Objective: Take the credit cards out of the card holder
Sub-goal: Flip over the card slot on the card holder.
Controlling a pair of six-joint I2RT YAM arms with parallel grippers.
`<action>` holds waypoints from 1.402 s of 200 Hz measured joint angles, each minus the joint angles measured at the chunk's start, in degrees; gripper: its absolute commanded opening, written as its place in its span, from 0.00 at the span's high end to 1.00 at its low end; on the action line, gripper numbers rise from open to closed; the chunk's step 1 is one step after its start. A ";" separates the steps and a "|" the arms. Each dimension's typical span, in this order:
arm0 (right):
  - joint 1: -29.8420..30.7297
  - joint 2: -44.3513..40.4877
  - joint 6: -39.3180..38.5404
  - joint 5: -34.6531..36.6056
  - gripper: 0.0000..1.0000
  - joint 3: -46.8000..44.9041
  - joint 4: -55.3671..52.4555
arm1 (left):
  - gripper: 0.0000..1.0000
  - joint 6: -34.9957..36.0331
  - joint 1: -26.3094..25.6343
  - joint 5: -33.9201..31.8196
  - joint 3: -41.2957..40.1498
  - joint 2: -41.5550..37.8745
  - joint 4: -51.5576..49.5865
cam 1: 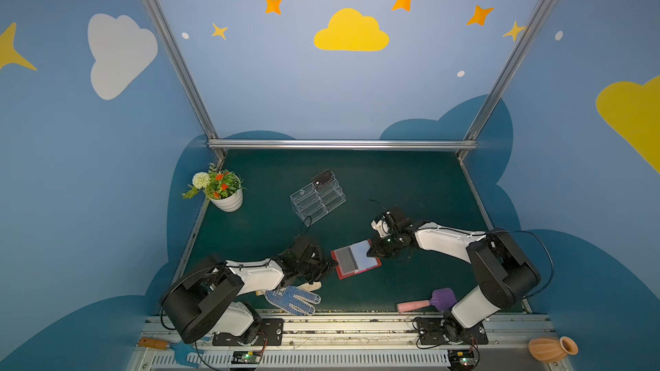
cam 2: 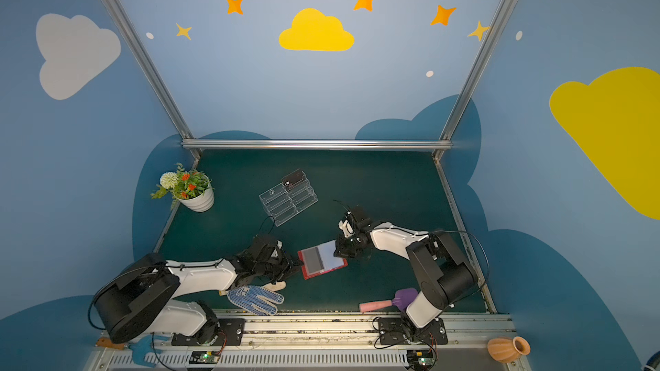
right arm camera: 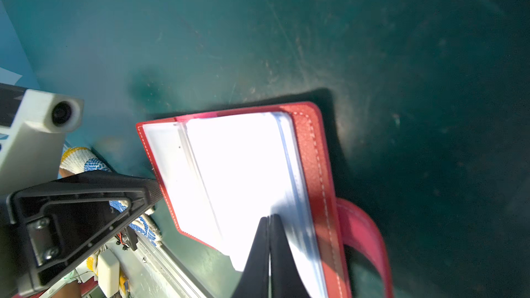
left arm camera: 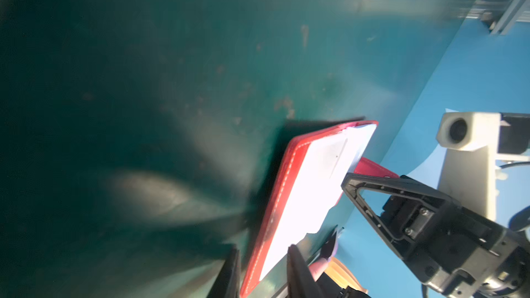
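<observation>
Card holder (cam 1: 355, 259) lies open, near-centre on the tabletop (cam 1: 410, 180), pale sleeves up. Right end effector (right arm camera: 269, 219) is closed, tips on the right-hand sleeves. Left end effector (left arm camera: 263, 249) is parted astride the holder's left edge, seemingly not clamped. Step, I judge: steadying before extraction. A greyish credit card (cam 1: 345, 258) (probably; wrist glare hides it) sits in the left sleeve. Next calls for a thin edge pinch. Open room lies far and right; the glove (cam 1: 293, 299) crowds near left.

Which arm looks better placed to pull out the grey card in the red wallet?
Probably left: the left gripper straddles the edge of the red wallet beside the grey card, while the right gripper is shut at the pale sleeves opposite.
</observation>
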 measured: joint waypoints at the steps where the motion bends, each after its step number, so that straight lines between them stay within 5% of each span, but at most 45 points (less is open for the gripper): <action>1: 0.00 0.00 0.00 0.00 0.93 0.00 0.00 | 0.76 -0.04 0.00 0.00 -0.02 0.02 0.11; 121: 0.00 0.00 0.70 -0.70 0.93 -1.27 2.45 | 0.96 -1.09 -1.97 -2.58 -3.69 3.76 12.44; 221: 0.00 -0.13 1.44 -1.70 0.93 -2.14 4.13 | 0.96 2.10 -3.48 -7.74 -4.11 -5.25 13.18; 280: 0.00 -0.13 1.55 -2.27 0.92 -2.25 4.35 | 0.96 4.68 -3.34 -5.33 1.16 1.20 13.60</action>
